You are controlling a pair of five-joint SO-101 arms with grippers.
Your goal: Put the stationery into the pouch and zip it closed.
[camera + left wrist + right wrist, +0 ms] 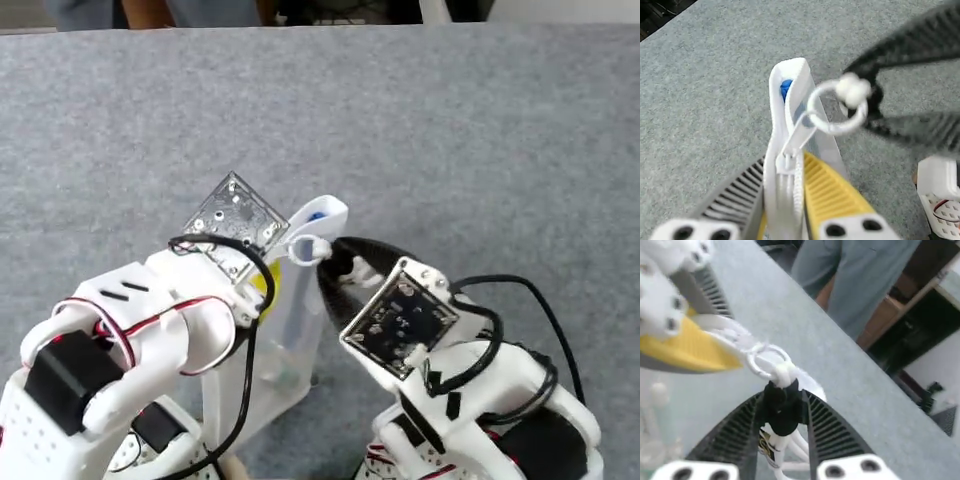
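Note:
A clear pouch with a white zipper band stands on edge between the two arms. My left gripper, with one yellow and one grey finger, is shut on the pouch's zipper edge just behind the slider. A blue item shows inside at the pouch's far end. A white ring pull with a bead hangs from the slider. My right gripper, with black fingers, is shut on the pull just past the bead. From above, the ring sits between the left gripper and the right gripper.
The table is covered in grey cloth, and its far edge runs along the top of the high view. Both arm bases crowd the near edge. Open cloth lies beyond and to both sides of the pouch.

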